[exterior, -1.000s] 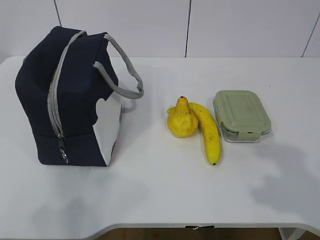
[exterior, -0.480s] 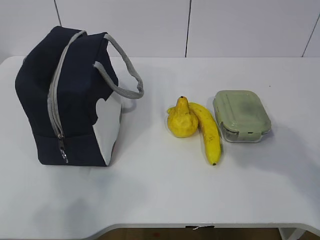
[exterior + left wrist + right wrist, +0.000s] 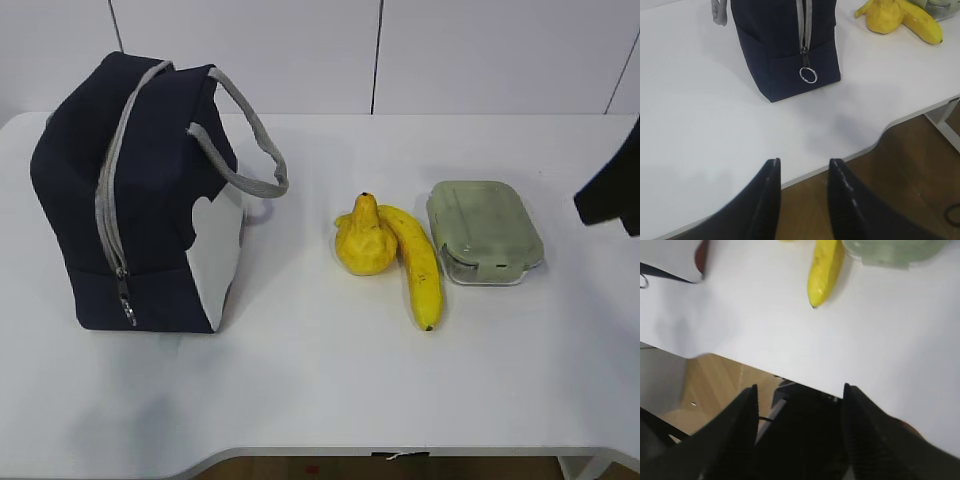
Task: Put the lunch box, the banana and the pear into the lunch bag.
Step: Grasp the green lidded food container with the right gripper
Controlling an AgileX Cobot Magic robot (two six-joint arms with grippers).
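While you scan for labels, note that no readable writing or brand shows on anything. Nearest you in the exterior view, the banana (image 3: 417, 264) lies on the white table (image 3: 320, 390) with its long axis running front to back, dark tip toward the front edge, stem end at the far side touching the pear (image 3: 364, 240). That pear sits just left of it, neck and stem pointing away from you. Just right of the banana is the lunch box (image 3: 484, 231), green lid up and clipped on, long axis also roughly front to back, slightly skewed. Well apart on the left stands the lunch bag (image 3: 140, 200), upright, zipper closed, its ring pull hanging low on the near end, grey handles arching over to the right, white panel facing the fruit.

Your left gripper (image 3: 802, 172) hovers beyond the front table edge, jaws partly apart, empty, aimed at the bag's zipper end. Your right gripper (image 3: 800, 400) sits above the right side of the table, jaws wide apart, empty, looking toward the banana tip. A dark part of the right arm (image 3: 612, 185) shows at the exterior view's right edge, above the table.
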